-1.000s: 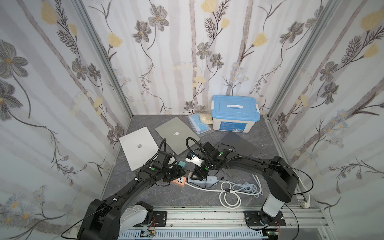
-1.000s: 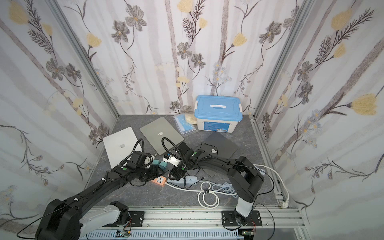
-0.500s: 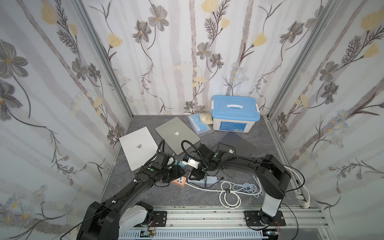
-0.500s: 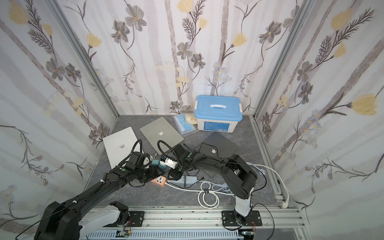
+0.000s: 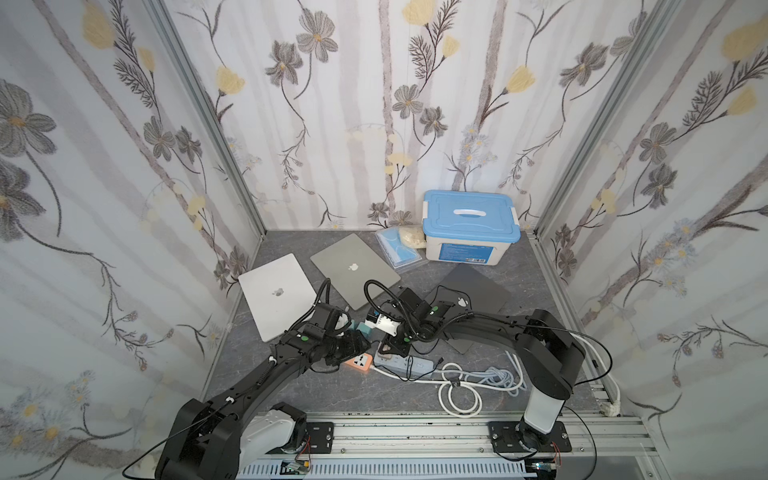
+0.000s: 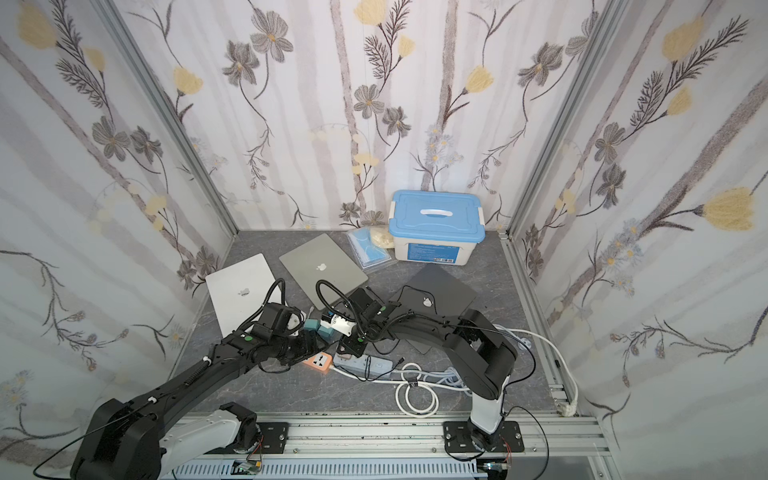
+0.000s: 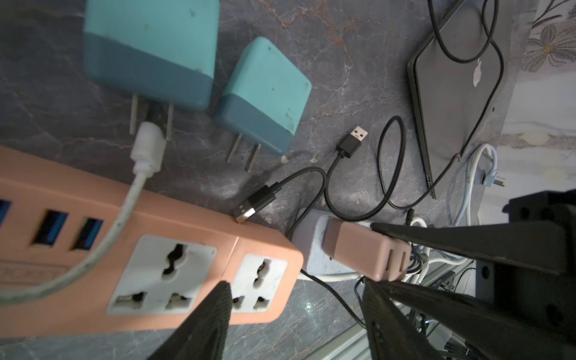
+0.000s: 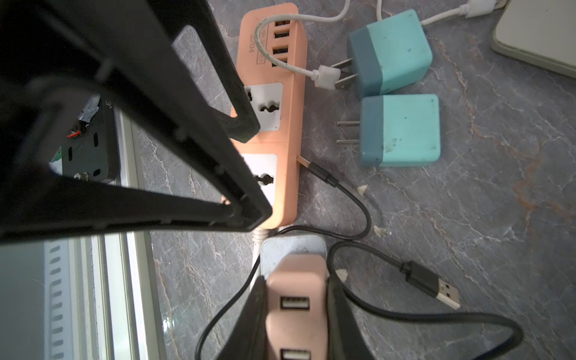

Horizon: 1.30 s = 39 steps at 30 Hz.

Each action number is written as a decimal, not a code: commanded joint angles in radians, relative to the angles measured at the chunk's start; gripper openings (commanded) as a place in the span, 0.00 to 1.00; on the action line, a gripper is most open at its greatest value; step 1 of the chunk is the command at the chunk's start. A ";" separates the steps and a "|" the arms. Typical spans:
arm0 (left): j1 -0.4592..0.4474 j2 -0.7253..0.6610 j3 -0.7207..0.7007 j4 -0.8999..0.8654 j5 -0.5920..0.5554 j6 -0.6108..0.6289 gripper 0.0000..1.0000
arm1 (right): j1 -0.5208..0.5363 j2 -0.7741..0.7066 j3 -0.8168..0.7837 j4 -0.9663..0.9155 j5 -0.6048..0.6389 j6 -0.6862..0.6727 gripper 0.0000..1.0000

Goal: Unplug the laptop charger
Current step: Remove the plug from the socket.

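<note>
The grey marbled worktop [image 5: 332, 395] carries three closed laptops: a silver laptop [image 5: 276, 295] by the left wall, a grey laptop [image 5: 353, 270] just behind it and a dark laptop [image 5: 478, 286] to the right. A blue-lidded storage box [image 5: 469, 232] stands at the back wall with a packet of blue masks [image 5: 395, 253] beside it. Nearer the front, an orange power strip [image 7: 187, 224] lies end to end with a grey power strip [image 5: 409, 364]. Two teal plug adapters [image 7: 149, 53] [image 7: 265, 103] rest side by side, prongs toward the orange one. A black USB cable [image 7: 352, 146] snakes nearby, and a tangle of white and pale blue cable [image 5: 490, 376] lies to the right.
</note>
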<state>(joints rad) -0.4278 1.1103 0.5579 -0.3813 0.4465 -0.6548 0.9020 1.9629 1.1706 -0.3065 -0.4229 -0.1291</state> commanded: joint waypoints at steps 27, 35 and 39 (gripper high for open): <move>-0.125 0.328 0.114 0.188 -0.020 0.005 0.67 | -0.086 -0.109 -0.155 0.057 0.091 0.021 0.13; -0.128 0.384 0.112 0.221 -0.015 0.007 0.66 | -0.097 -0.101 -0.150 0.054 0.089 0.023 0.12; -0.138 0.409 0.113 0.228 -0.018 0.011 0.66 | -0.098 -0.103 -0.150 0.061 0.082 0.028 0.12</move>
<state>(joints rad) -0.5621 1.5040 0.6685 -0.1600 0.4408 -0.6544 0.8074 1.8553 1.0187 -0.1959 -0.3798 -0.0982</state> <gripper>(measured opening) 0.656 0.239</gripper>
